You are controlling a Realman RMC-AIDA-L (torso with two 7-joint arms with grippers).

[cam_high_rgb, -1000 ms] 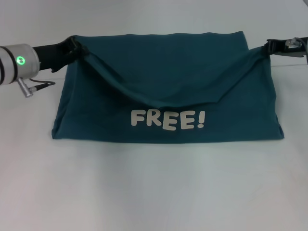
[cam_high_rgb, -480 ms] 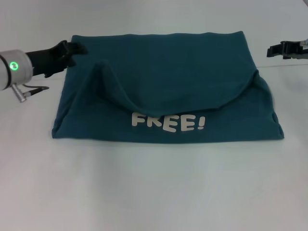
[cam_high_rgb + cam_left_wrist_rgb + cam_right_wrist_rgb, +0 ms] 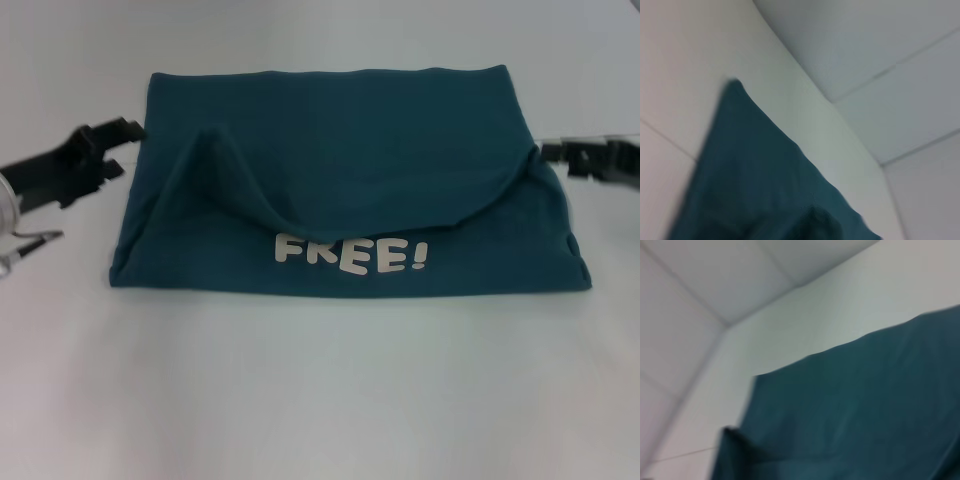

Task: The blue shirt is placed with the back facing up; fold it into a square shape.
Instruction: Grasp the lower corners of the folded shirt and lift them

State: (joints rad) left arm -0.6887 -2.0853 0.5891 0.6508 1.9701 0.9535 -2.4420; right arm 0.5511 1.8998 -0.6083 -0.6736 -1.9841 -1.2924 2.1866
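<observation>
The blue shirt (image 3: pixel 340 120) lies folded into a wide rectangle on the white table, dark teal with white "FREE!" lettering (image 3: pixel 350 253) near its front edge. An upper layer sags in a curved, rumpled flap (image 3: pixel 330 195) with a raised peak at the left. My left gripper (image 3: pixel 118 148) is open beside the shirt's left edge, holding nothing. My right gripper (image 3: pixel 556 153) sits at the flap's right corner, level with the shirt's right edge. The shirt (image 3: pixel 755 175) also fills part of the left wrist view, and the shirt (image 3: pixel 865 405) shows in the right wrist view.
The white table (image 3: pixel 320 400) extends in front of the shirt and to both sides. A pale wall meets the table behind the shirt in both wrist views.
Both grippers have let go of the lifted layer, which dropped into a sagging flap. Since then both arms have moved nearer, beside the shirt's edges.
</observation>
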